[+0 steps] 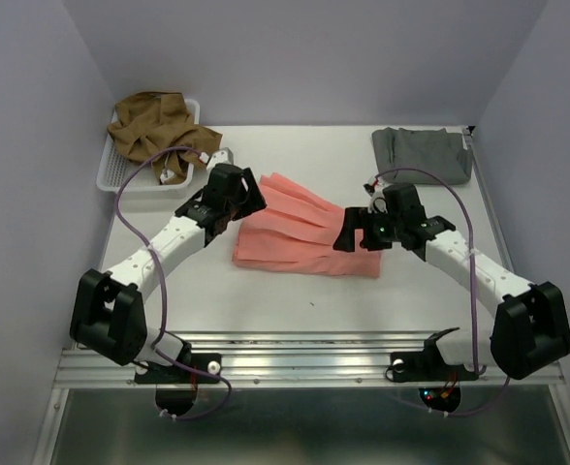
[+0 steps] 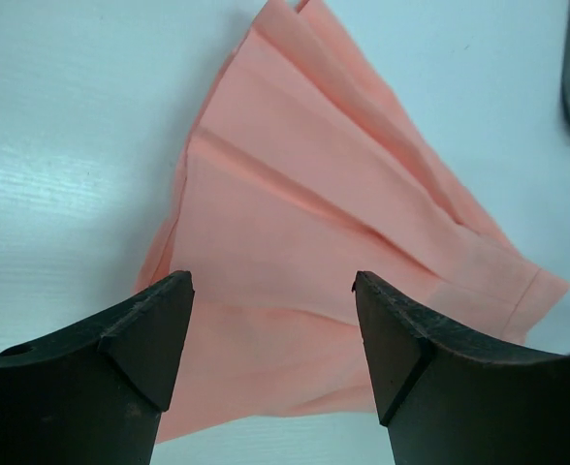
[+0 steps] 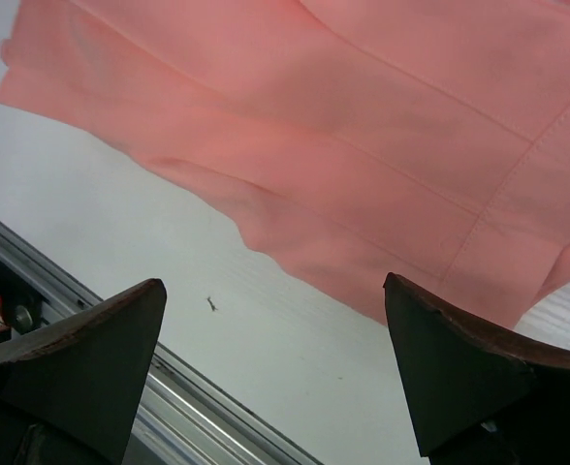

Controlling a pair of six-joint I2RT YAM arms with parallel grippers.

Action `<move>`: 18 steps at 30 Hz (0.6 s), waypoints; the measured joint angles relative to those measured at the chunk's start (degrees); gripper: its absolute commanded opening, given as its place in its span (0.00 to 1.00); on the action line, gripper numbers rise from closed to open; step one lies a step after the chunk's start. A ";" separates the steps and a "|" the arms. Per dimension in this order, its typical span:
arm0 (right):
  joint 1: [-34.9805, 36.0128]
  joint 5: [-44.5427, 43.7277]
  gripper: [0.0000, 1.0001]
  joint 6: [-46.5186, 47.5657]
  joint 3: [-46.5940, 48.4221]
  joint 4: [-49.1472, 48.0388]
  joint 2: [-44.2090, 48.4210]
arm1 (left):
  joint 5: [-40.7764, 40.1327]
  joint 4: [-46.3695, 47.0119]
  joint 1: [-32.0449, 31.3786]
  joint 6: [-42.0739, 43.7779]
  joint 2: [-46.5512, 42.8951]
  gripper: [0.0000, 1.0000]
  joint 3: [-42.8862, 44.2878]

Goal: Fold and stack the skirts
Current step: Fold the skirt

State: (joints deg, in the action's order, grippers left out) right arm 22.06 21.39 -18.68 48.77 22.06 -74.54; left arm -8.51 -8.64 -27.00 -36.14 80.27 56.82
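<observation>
Skirt [image 1: 309,232] (the salmon-pink one) lies long-ways left to right, with left gripper [image 2: 272,281] and right gripper [image 3: 273,284], both open and empty, each over one end.

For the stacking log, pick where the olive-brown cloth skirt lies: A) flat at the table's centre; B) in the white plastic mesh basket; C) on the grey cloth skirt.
B: the olive-brown cloth skirt lies bunched in the white plastic mesh basket at the far left.
</observation>
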 measured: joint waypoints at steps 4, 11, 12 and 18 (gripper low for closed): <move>0.00 1.66 1.00 0.11 2.73 -0.20 -0.17 | 0.13 0.24 -0.02 1.03 0.24 0.79 3.28; 0.00 3.06 1.00 0.52 4.00 -0.66 -2.93 | 2.56 -0.20 -1.64 2.23 5.51 0.82 5.16; 0.00 2.99 1.00 0.52 4.00 -0.66 -3.30 | 3.08 -0.28 -2.36 2.73 6.82 0.82 6.36; 0.00 1.42 1.00 0.48 3.78 -0.72 -3.91 | 8.46 3.28 -8.79 4.85 15.10 0.82 12.66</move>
State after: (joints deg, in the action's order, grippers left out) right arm 22.06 22.81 -18.20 52.56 21.34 -78.46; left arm -0.05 -5.37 -35.79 -31.29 95.37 69.47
